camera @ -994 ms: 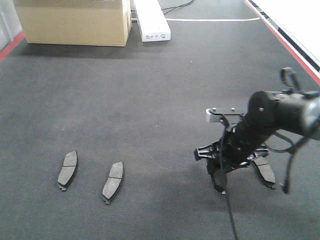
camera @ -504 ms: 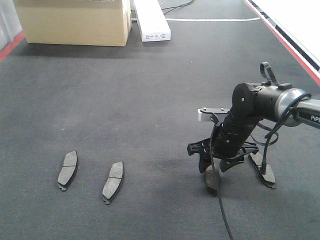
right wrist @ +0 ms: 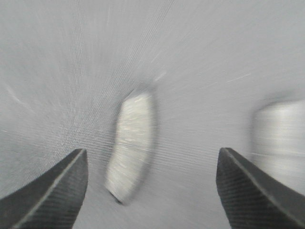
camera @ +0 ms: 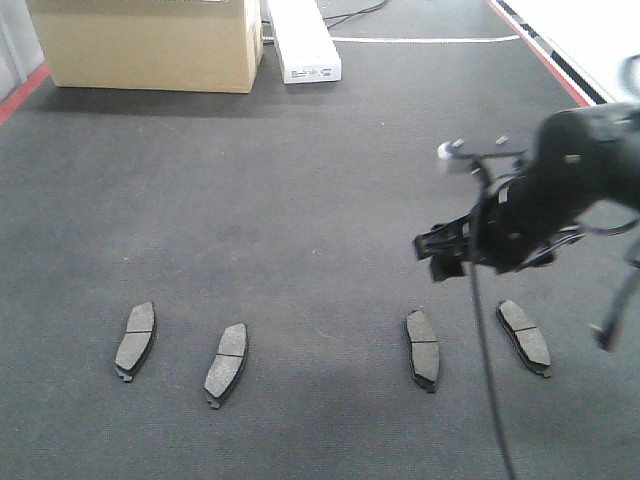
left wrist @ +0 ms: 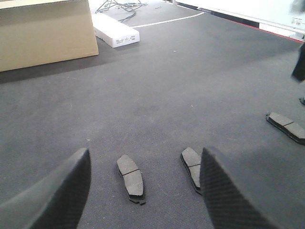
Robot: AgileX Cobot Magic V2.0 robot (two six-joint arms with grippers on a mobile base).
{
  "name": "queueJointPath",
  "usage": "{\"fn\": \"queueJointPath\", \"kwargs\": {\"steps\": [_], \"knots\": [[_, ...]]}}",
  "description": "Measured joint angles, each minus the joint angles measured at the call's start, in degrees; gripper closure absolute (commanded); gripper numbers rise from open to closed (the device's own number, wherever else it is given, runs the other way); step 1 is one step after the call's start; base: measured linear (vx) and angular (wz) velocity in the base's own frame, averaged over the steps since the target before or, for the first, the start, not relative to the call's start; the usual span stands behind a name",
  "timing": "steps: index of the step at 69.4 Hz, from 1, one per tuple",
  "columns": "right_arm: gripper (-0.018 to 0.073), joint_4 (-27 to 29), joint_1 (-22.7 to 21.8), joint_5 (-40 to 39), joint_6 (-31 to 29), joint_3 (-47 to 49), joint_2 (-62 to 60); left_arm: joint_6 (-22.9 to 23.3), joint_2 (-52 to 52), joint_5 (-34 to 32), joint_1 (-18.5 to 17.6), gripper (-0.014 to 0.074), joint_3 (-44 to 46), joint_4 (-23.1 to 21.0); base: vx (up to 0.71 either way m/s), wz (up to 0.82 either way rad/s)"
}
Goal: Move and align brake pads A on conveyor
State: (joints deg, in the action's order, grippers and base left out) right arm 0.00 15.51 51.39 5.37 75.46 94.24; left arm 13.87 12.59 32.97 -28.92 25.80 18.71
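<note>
Four flat, dark grey, slightly curved brake pads are lying in a rough row across the wide, matte charcoal conveyor belt (camera: 300, 200) with its carpet-like texture: in the front-facing view the leftmost pad (camera: 135, 338) is sitting at about 8 o'clock, a second pad (camera: 226, 362) just beside it toward 7 o'clock, a third pad (camera: 422, 348) at about 5 o'clock and the fourth pad (camera: 524, 335) at 4 o'clock, well apart from the left pair. Each is showing a thin groove across its middle. The black right gripper (camera: 447, 252) is hanging in the air above the third pad, apart from it, at roughly 3 o'clock; in its own blurred wrist view its fingers (right wrist: 45, 193) are standing wide apart with nothing between them, the belt and two pale pads below. The left gripper (left wrist: 143, 191) is hovering high over the belt with its textured fingers (left wrist: 52, 195) spread wide and gripping nothing, the two left pads lying between them further ahead. A tan cardboard box (camera: 150, 40) and a long white box (camera: 303, 40) are resting at 11 and 12 o'clock, and a red edge strip (camera: 545, 55) is running along 1 o'clock
</note>
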Motion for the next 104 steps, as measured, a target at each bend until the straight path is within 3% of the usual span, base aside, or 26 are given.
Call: {"fn": "queueJointPath", "kwargs": {"steps": [38,60,72,88,104], "knots": [[0.0035,-2.58,0.00,-10.19,0.56,-25.20,-42.69,0.00,0.00,-0.19,0.00,0.0136,0.00,0.00,0.00,0.00],[0.0036,-2.69,0.00,-15.89,0.44,-39.28,-66.36,0.00,0.00,-4.81,0.00,0.0136,0.00,0.05,0.00,0.00],[0.0053,-1.86,0.00,-18.73,-2.72,-46.81,-77.36,0.00,0.00,-5.49,0.00,0.0136,0.00,0.05,0.00,0.00],[0.0084,-1.62,0.00,-24.18,-3.57,-53.09,-88.44,0.00,0.00,-5.69,0.00,0.0136,0.00,0.05,0.00,0.00],[0.0089,-1.62,0.00,-25.05,-3.61,-53.79,-89.16,0.00,0.00,-5.20,0.00,0.0137,0.00,0.05,0.00,0.00]]}}
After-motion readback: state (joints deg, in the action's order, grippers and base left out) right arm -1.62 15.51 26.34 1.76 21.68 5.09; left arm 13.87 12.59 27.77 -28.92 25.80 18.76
